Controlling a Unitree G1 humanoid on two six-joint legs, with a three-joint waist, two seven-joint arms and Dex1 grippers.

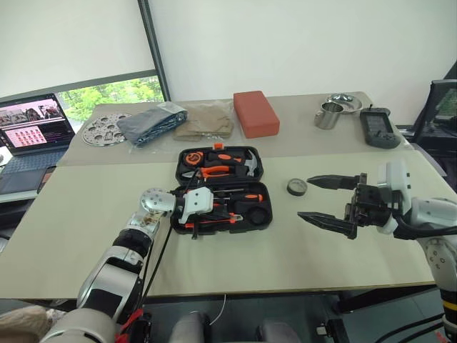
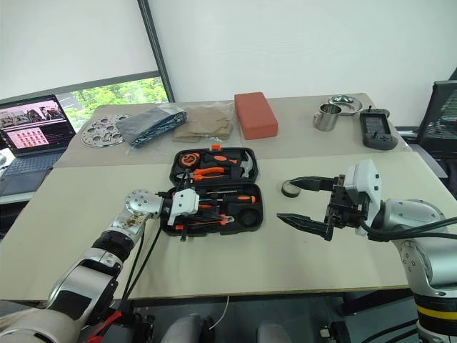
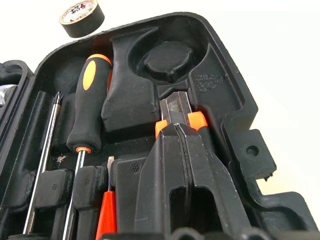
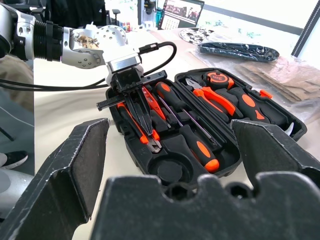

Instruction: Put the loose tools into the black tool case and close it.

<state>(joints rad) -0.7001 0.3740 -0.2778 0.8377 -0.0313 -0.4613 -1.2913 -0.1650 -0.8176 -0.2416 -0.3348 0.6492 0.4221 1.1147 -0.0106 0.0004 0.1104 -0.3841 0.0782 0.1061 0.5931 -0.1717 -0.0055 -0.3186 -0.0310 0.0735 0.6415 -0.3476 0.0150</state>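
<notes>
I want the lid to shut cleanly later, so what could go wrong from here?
The left gripper is shut on a pair of pliers over its slot in the black tool case; if let go while tilted, the pliers may sit proud and block the lid. The tape roll lies outside the case, beside the open right gripper, which might nudge it away instead of grasping it.

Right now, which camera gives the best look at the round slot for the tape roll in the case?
The left wrist view: the round slot looks near and empty. The right wrist view shows it partly behind the right gripper's fingers; the head views show it small.
</notes>
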